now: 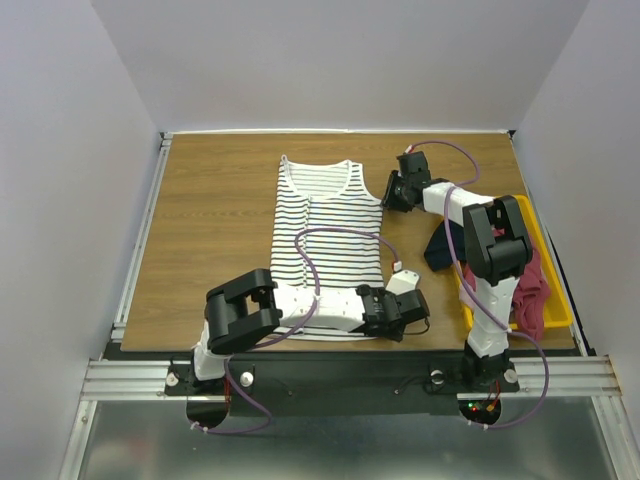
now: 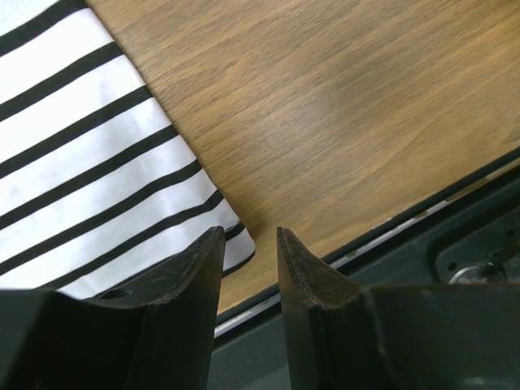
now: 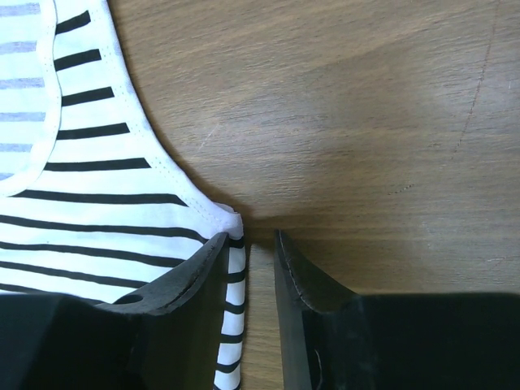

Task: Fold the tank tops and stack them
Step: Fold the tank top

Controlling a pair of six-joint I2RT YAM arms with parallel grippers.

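The striped tank top [image 1: 330, 235] is soft white knit with thin dark horizontal bands, lying flat and lengthwise in the middle of the surface [image 1: 215, 220], neck at the far end. The plain dark red tank top [image 1: 532, 290] sits crumpled in a yellow tray [image 1: 558, 305] at the right edge, with a dark blue cloth [image 1: 440, 250] spilling over the tray's left side onto the wood.

The surface is matte brown wood grain, walled in by pale panels [image 1: 330, 60]; a metal rail [image 1: 140, 240] runs along its left side.

The left gripper [image 2: 248, 236] hovers at the hem's near right corner, jaws narrowly parted and holding nothing (bare wood shows between them). The right gripper [image 3: 250, 237] is also slightly parted at the top's right side, just below the armhole; the cloth's edge lies under its left finger. Wood lies bare to the left of the top.
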